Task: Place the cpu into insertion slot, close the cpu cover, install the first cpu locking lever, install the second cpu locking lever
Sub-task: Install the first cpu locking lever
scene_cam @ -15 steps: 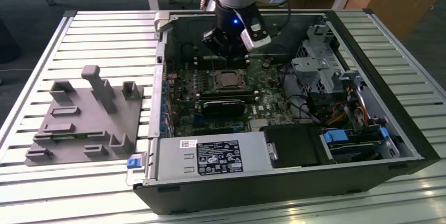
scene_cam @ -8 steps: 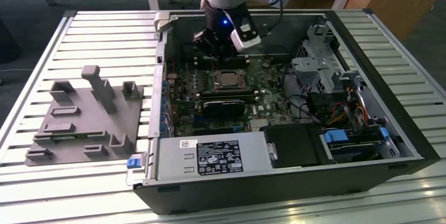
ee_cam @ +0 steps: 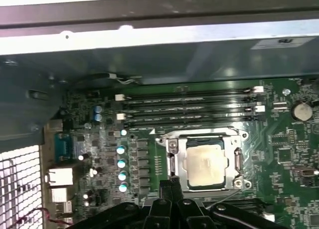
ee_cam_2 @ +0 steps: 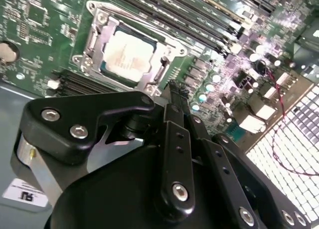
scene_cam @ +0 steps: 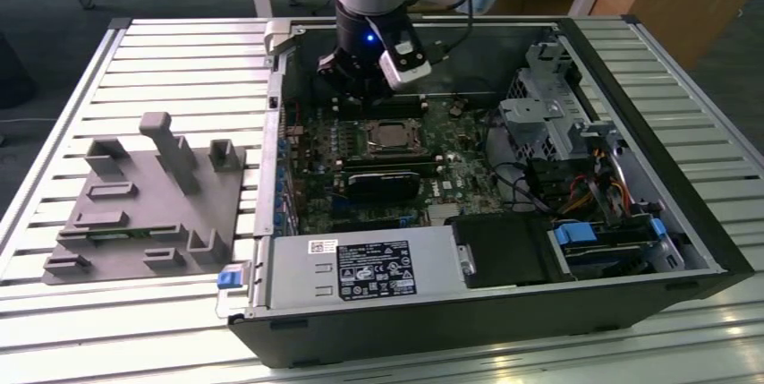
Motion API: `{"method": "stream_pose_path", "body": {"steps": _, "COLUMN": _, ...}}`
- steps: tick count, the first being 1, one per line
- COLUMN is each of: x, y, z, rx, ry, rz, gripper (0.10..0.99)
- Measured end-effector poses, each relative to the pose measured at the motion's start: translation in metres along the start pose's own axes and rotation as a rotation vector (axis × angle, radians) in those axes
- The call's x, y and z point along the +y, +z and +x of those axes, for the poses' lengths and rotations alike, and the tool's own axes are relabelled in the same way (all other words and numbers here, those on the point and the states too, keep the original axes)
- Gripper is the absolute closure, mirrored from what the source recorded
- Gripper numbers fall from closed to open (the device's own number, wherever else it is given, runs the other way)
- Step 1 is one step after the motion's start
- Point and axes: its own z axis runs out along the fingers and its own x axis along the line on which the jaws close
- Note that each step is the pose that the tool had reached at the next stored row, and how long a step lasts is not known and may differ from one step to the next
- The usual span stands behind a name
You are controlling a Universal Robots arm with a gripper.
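The cpu [ee_cam: 207, 162] [ee_cam_2: 124, 55] [scene_cam: 388, 136] lies flat in the insertion slot [ee_cam: 175, 185], its dull silver top facing up. The cpu cover [ee_cam: 202, 136] [ee_cam_2: 102, 24] rests down around it as a silver frame. A thin metal lever [ee_cam: 171, 157] runs along one side of the socket. In both wrist views my gripper [ee_cam: 172, 183] [ee_cam_2: 174, 89] hovers just beside the socket's edge, with its black fingers pressed together and nothing between them. In the exterior view the gripper [scene_cam: 349, 98] hangs inside the open computer case, behind the cpu.
Long black memory slots [ee_cam: 189, 107] lie beside the socket, near the case wall [ee_cam: 149, 35]. A black card [scene_cam: 382, 185], a power supply [scene_cam: 358, 272] and a drive cage [scene_cam: 543, 124] crowd the case. A grey fixture [scene_cam: 149, 196] stands on the slatted table at the exterior view's left.
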Motion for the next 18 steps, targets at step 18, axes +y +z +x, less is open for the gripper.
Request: {"method": "stream_pose_path", "body": {"steps": 18, "x": 0.0149, "y": 0.0018, "z": 0.0161, "rx": 0.0001, "ry": -0.001, "rz": -0.002, "gripper": 0.98}}
